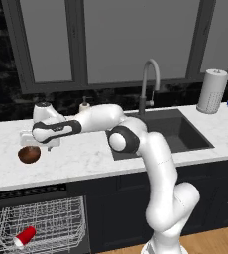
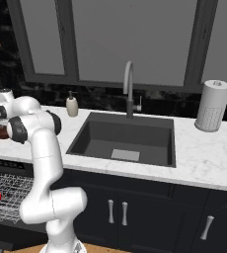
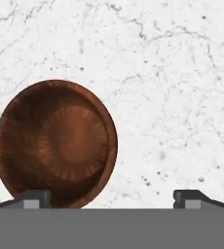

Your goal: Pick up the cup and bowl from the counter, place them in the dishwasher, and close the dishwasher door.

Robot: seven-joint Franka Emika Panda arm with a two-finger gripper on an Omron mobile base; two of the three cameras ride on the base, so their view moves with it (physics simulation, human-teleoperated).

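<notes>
The brown bowl [image 1: 29,155] sits upright on the white counter [image 1: 86,158] near its left end, also seen as the bowl [image 3: 55,143] from straight above and the bowl [image 2: 1,132] at the frame edge. My gripper [image 1: 39,145] hovers just over it, open and empty; in the hand view the gripper [image 3: 111,199] has one fingertip [image 3: 36,198] over the bowl's rim and the other over bare marble. The red cup [image 1: 25,236] lies on its side in the white wire rack [image 1: 46,223] of the open dishwasher [image 1: 27,191], below the counter.
A dark sink [image 1: 173,131] with a tall faucet [image 1: 148,84] lies to the right of the arm. A beige soap dispenser [image 2: 72,105] stands behind it, a paper towel roll [image 1: 212,92] at the far right. Dark cabinet doors [image 2: 118,212] run under the counter.
</notes>
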